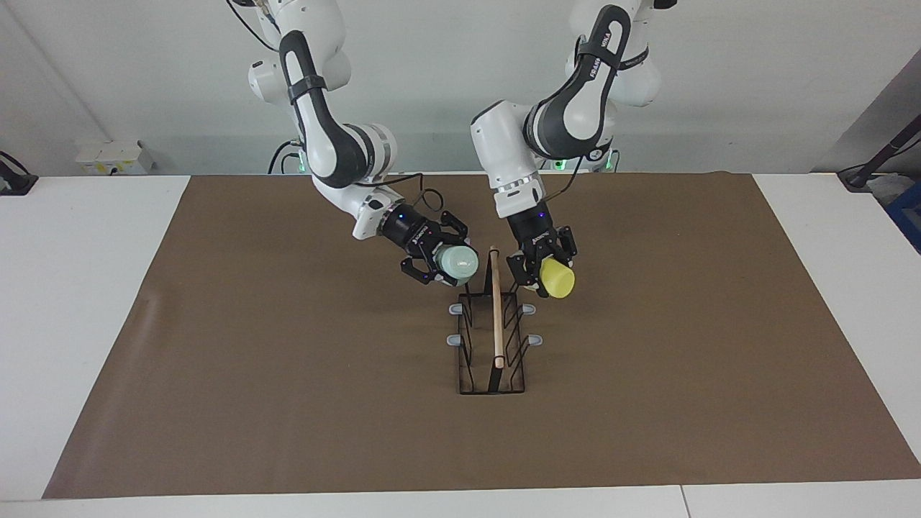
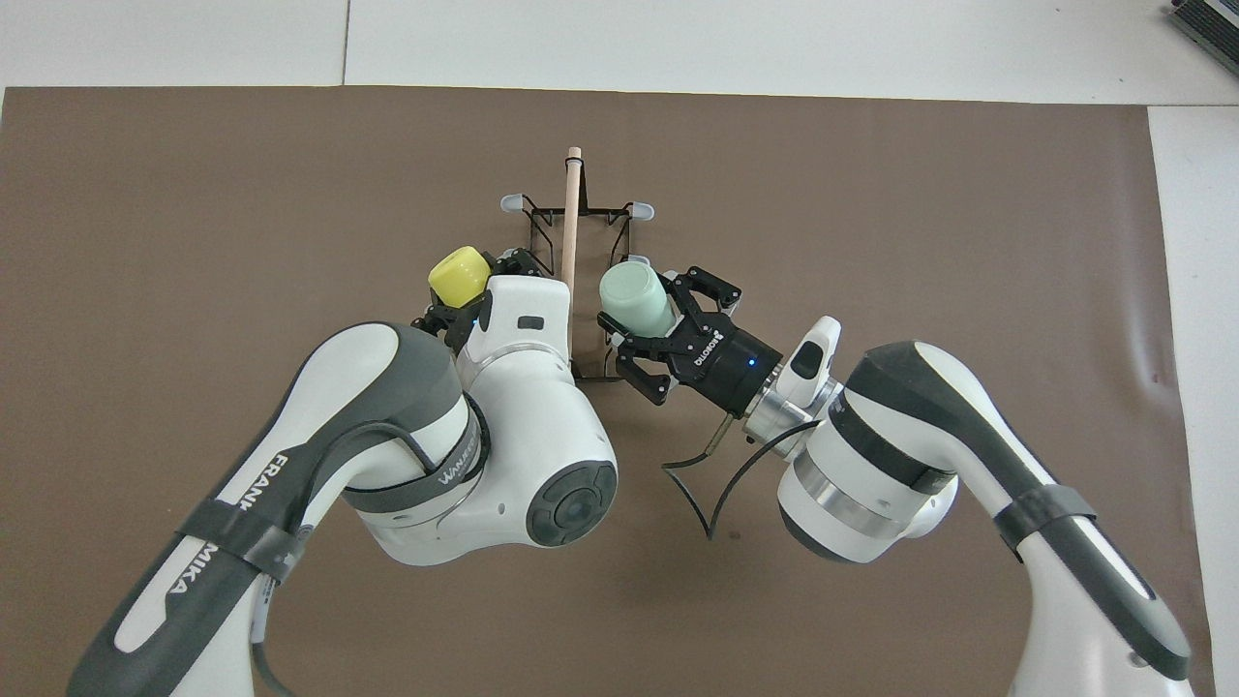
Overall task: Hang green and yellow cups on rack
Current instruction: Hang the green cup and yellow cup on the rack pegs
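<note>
Green cup (image 1: pixel 458 264) within right gripper's (image 1: pixel 440 260) jaws; yellow cup (image 1: pixel 557 278) within left gripper's (image 1: pixel 541 267).

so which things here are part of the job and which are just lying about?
Job:
green cup, held in the right gripper
yellow cup, held in the left gripper
rack

Lying about:
brown mat under the rack

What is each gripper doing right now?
Left gripper: shut on the yellow cup, beside the rack.
Right gripper: shut on the green cup, beside the rack.
</note>
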Controlling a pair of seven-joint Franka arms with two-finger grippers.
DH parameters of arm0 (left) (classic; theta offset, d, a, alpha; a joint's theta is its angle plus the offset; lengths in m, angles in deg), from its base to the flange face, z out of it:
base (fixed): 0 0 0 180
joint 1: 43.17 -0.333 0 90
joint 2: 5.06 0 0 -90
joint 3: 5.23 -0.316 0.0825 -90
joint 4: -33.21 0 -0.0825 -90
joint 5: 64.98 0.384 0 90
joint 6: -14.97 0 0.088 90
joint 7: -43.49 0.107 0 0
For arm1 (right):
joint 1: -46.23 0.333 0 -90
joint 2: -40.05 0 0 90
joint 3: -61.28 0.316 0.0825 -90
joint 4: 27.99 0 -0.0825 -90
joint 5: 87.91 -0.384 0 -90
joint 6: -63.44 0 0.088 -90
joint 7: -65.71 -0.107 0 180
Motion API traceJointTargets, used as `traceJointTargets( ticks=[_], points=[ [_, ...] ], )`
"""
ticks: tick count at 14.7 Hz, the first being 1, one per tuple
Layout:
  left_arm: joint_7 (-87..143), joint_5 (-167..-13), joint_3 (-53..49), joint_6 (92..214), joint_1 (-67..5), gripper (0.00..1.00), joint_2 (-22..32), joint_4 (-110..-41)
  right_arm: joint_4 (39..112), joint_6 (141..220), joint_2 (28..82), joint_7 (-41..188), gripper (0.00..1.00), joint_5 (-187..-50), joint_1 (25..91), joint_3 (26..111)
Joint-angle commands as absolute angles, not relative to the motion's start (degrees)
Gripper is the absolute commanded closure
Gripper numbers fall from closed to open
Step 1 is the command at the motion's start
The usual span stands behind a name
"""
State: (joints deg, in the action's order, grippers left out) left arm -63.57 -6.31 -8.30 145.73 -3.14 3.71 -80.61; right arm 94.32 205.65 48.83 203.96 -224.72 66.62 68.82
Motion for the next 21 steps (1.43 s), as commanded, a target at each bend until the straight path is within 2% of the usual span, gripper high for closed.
traceJointTargets(
  ticks=[1, 7, 9, 13, 14, 15, 16, 17, 19, 21],
  points=[
    [-65.7, -4.2, -9.3, 144.2, 0.0, 1.00, 4.3, -80.1, 92.5, 206.7, 50.7, 206.7, 1.00, -226.8, 67.2, 68.8],
    [-68.1, -3.4, -9.3, 138.5, 2.8, 1.00, 3.1, -81.8, 92.7, 206.3, 52.6, 209.1, 1.00, -227.7, 67.0, 68.9],
    [-69.1, -2.9, -9.3, 137.1, 3.9, 1.00, 2.8, -82.4, 92.7, 207.0, 52.4, 209.1, 0.01, -227.7, 67.0, 68.9],
    [-69.5, -2.1, -9.1, 136.4, 5.2, 1.00, 2.3, -82.6, 93.4, 207.2, 51.4, 209.1, 0.00, -227.6, 66.9, 68.9],
    [-70.0, -2.1, -9.1, 136.3, 5.3, 0.96, 2.2, -82.7, 93.6, 207.7, 50.9, 209.0, 0.00, -227.5, 66.6, 68.9],
    [-70.4, -2.1, -9.0, 136.3, 5.3, 0.63, 2.2, -82.7, 93.9, 208.3, 50.1, 208.9, 0.00, -227.0, 66.2, 68.8],
    [-70.5, -2.1, -8.8, 136.2, 5.3, 0.18, 2.2, -82.7, 94.4, 208.5, 49.4, 208.9, 0.00, -226.6, 66.0, 68.8],
    [-70.5, -2.2, -8.8, 135.9, 5.3, 0.00, 2.1, -82.5, 94.8, 208.5, 49.1, 209.0, 0.00, -226.4, 65.6, 68.8],
    [-70.4, -2.7, -8.7, 135.7, 5.3, 0.00, 2.1, -82.2, 94.9, 208.8, 48.8, 209.1, 0.00, -224.8, 65.2, 68.7],
    [-69.9, -2.9, -8.7, 135.8, 5.3, 0.00, 2.1, -81.9, 95.0, 210.2, 47.3, 208.9, 0.00, -218.3, 62.2, 68.8]
  ],
)
